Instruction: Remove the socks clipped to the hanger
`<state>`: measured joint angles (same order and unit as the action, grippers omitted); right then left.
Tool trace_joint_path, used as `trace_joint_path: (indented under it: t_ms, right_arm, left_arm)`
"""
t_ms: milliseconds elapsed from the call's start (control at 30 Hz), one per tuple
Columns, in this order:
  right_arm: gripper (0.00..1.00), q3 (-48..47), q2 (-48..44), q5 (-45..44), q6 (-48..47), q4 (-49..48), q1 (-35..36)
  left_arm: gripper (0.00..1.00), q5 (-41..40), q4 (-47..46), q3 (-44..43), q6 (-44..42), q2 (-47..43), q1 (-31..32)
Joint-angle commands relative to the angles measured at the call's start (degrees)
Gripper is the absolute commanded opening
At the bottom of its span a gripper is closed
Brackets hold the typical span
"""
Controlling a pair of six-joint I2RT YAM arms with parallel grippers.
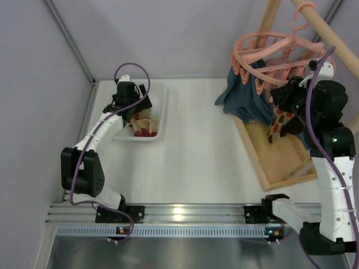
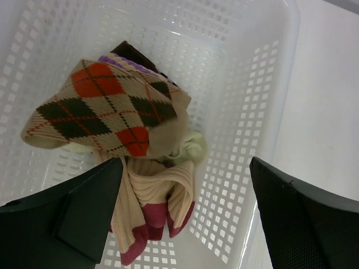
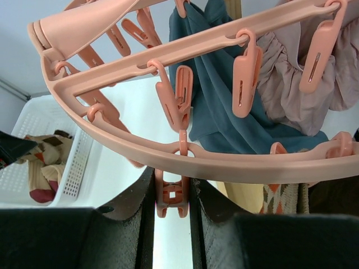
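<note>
Basket [image 2: 252, 84] of white perforated plastic on the worktop [image 1: 196, 145] held socks [image 2: 106, 106]: argyle, cream ribbed with maroon cuff, pale yellow, dark brown. Left end effector [image 2: 185, 165] hovered above it, spread wide and empty. Right end effector [image 3: 171, 182] pinched one dangling clip [image 3: 171, 204] of the salmon-pink round plastic hanger [image 3: 224, 162], beneath which a patterned sock [image 1: 279, 126] hung.

**Item counts.** Beneath the left gripper [image 2: 185, 190], one basket [image 2: 263, 84] was counted. At least four socks [image 2: 106, 109] were counted in it: one argyle, one ribbed beige, one pale green, one dark brown. Between the fingers of the right gripper [image 3: 171, 191], one clip [image 3: 168, 197] was counted. Above it were counted one hanger [image 3: 235, 163], one teal cloth [image 3: 224, 112] and one pink garment [image 3: 286, 95]. To its right, one patterned sock [image 3: 275, 199] was counted.
</note>
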<state>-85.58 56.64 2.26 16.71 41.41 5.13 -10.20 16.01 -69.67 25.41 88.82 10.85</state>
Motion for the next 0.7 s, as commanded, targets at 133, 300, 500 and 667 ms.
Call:
trace_joint_path:
  t_ms: [133, 300, 500, 667]
  right_arm:
    - [0.0, -0.9, 1.1, 1.6, 0.34, -2.21, -0.38]
    - [0.0, -1.08, 0.93, 2.04, 1.13, -2.38, -0.38]
    - [0.0, -0.55, 1.63, 2.31, 4.64, -2.03, -0.29]
    - [0.0, 0.41, 1.54, 3.97, 6.67, -2.47, -0.29]
  left_arm:
    - [0.98, -4.29, -0.98, -1.7, -2.12, -7.95, 7.76]
    - [0.98, -7.91, -6.15, -1.88, -5.28, -11.64, 22.53]
    - [0.98, -5.53, -24.78, 5.68, -10.81, -12.01, 39.49]
    - [0.98, -6.33, -31.83, 1.58, -15.74, -3.14, 49.77]
